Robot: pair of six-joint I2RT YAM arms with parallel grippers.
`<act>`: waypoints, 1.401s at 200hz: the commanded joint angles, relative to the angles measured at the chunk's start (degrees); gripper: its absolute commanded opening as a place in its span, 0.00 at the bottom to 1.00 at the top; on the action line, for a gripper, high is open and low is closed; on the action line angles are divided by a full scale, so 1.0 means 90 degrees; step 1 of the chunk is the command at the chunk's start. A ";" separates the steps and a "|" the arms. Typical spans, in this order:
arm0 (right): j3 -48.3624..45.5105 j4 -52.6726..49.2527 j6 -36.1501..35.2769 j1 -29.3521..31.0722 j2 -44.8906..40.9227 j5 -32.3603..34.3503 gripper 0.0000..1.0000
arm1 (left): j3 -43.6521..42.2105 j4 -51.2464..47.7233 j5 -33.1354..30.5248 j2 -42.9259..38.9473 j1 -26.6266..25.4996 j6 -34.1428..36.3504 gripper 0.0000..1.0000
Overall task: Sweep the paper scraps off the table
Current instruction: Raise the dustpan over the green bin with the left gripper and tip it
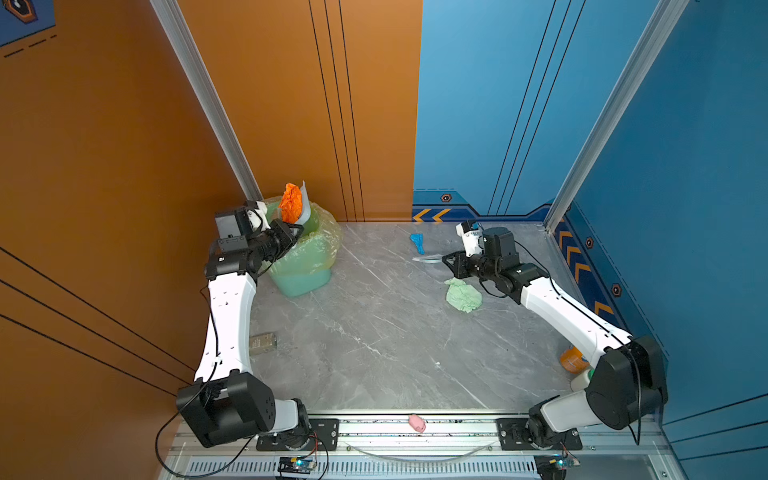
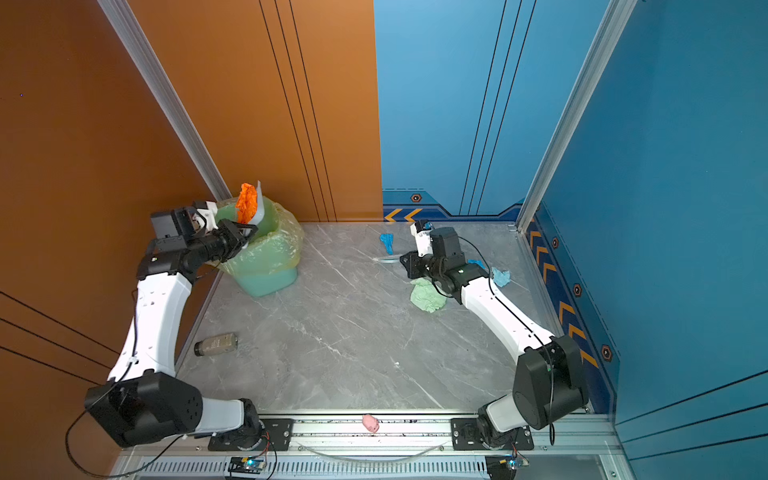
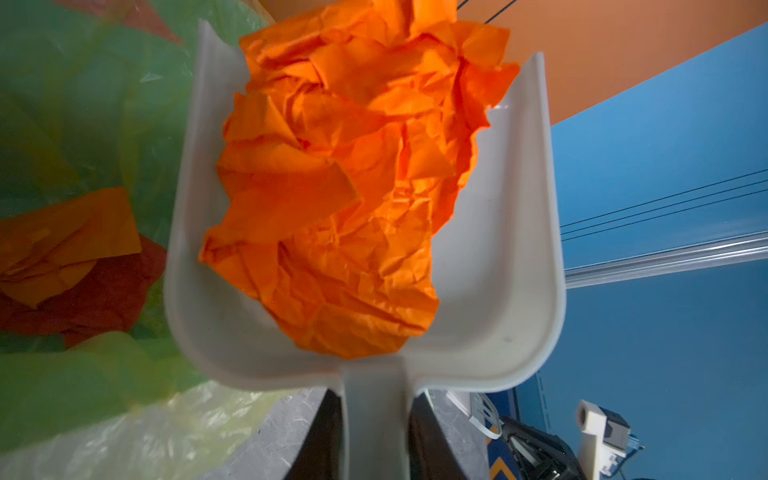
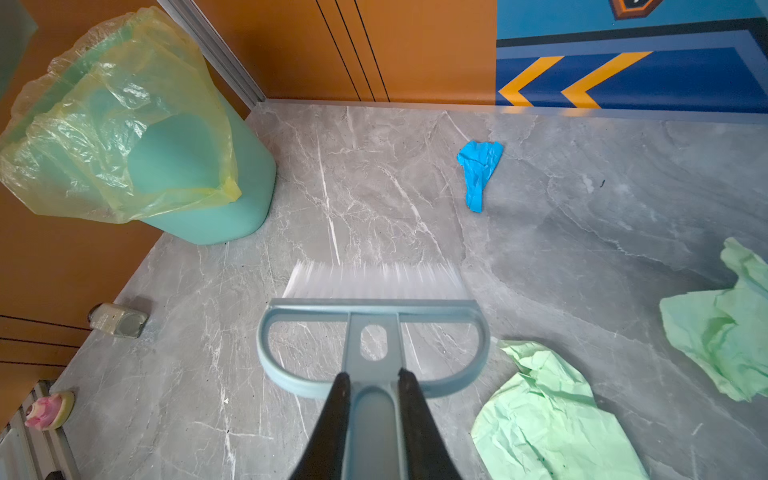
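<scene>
My left gripper (image 3: pixel 374 399) is shut on the handle of the white dustpan (image 3: pixel 498 291), which stands tilted up over the green bin (image 1: pixel 307 257). A crumpled orange paper scrap (image 3: pixel 340 187) lies in the pan. More orange and red scraps (image 3: pixel 70 249) lie inside the bin. My right gripper (image 4: pixel 372 378) is shut on the handle of the grey-blue brush (image 4: pixel 374 316), its bristles over the table (image 1: pixel 374 332) at the back right. A blue scrap (image 4: pixel 478 170) lies beyond the bristles. Two pale green scraps (image 4: pixel 548 419) lie beside the brush, and a light blue scrap (image 2: pixel 500 276) lies behind the right arm.
A small bottle (image 1: pixel 262 343) lies on its side near the left arm. A pink pig toy (image 1: pixel 417 422) sits on the front rail. An orange bottle (image 1: pixel 572 360) stands by the right arm's base. Walls close in the back and both sides.
</scene>
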 commanded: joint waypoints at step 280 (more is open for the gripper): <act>-0.0328 0.0060 -0.0053 -0.0137 -0.0165 -0.0024 0.00 | -0.2920 1.0595 0.1734 0.0669 0.0621 -0.9276 0.00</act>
